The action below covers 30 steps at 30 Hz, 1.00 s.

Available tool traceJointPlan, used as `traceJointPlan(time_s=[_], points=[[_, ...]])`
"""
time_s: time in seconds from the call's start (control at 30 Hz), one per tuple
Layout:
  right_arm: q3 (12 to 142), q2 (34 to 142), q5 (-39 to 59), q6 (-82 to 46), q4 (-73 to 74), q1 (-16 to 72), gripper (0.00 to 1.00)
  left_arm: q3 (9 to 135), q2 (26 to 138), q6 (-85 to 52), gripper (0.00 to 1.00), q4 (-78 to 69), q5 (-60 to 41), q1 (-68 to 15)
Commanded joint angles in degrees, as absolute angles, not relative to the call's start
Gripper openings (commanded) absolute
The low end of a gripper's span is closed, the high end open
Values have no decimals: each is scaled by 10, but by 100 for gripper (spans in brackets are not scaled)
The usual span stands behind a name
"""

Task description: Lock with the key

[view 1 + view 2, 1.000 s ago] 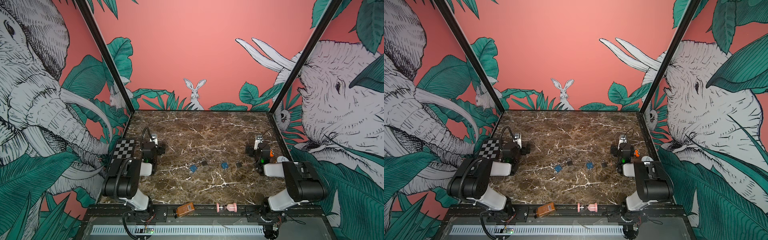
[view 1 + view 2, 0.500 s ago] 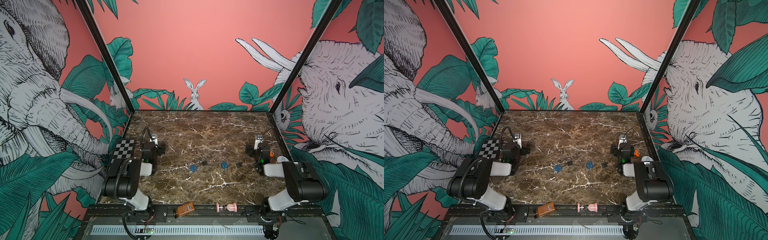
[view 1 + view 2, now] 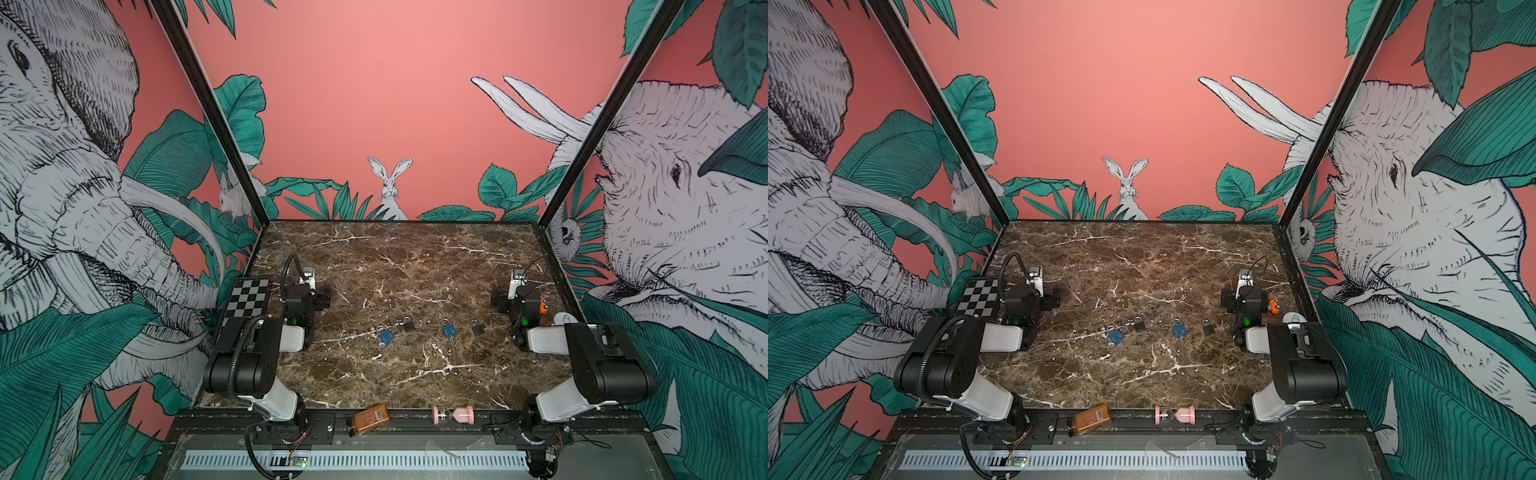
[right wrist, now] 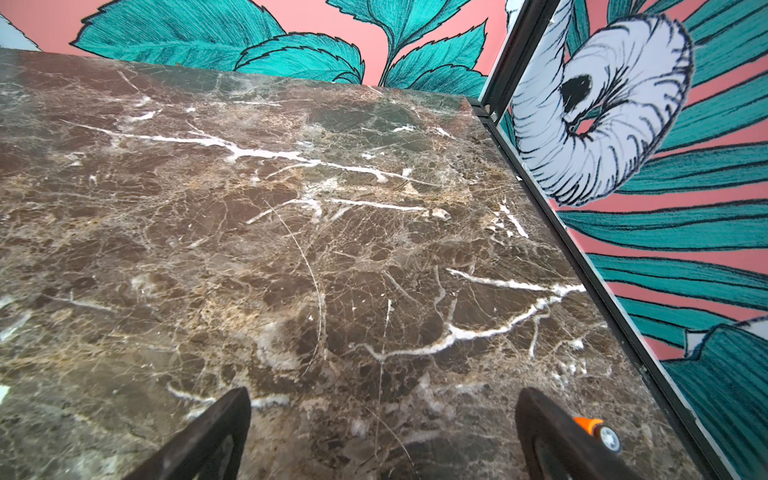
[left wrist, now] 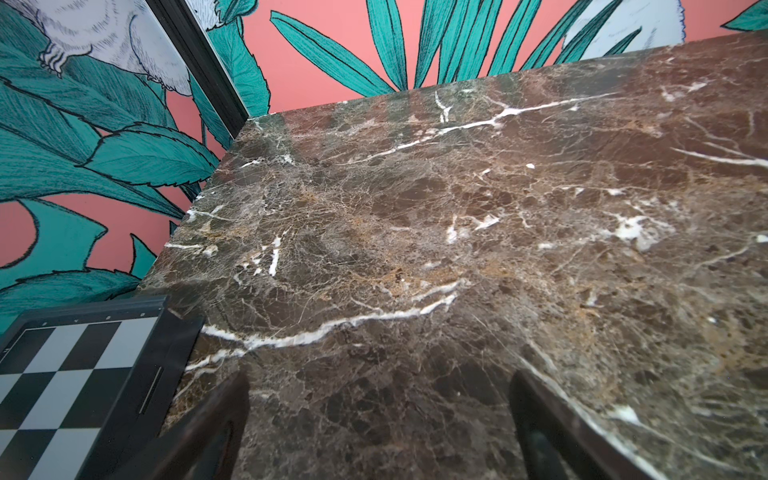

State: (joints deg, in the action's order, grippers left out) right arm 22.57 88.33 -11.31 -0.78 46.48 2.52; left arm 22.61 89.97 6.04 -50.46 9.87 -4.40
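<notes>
- Left gripper (image 5: 379, 374) is holding its jaws spread wide with nothing between them, pointing toward 12 o'clock over bare marble
- Right gripper (image 4: 383, 390) is standing the same way, jaws wide apart and empty, also facing 12 o'clock
- Taking the rabbit wall as 12 on the marble table (image 3: 395, 257), the left gripper is sitting near the 9 o'clock edge and the right gripper near the 3 o'clock edge
- A checkerboard (image 3: 247, 297) is lying just beside the left gripper on its 9 o'clock side
- An orange toy car (image 4: 598, 432) is resting just beside the right gripper on its 3 o'clock side
- Four padlocks are lying in a row between the arms, slightly toward 6 from centre and well apart from both grippers
- Going from 9 to 3, they are the left blue padlock (image 3: 386, 336), left black padlock (image 3: 408, 325), right blue padlock (image 3: 448, 330) and right black padlock (image 3: 477, 327)
- A small reddish object (image 3: 1222, 327) is lying just beside the right black padlock toward 3 o'clock, and it is too small to tell whether it is the key
- An amber bottle (image 3: 370, 419) and a pink hourglass (image 3: 453, 414) are lying on the black rail at 6 o'clock
</notes>
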Motion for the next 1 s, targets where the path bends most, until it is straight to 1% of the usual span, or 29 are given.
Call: traceJointPlan(time_s=[0.0,0.97], points=[[230,877,-111,-4,487,25,98,232,889,58,98,-507,94,-41],[228,876,-117,1,492,32,98,231,889,59,98,-505,95,-41]])
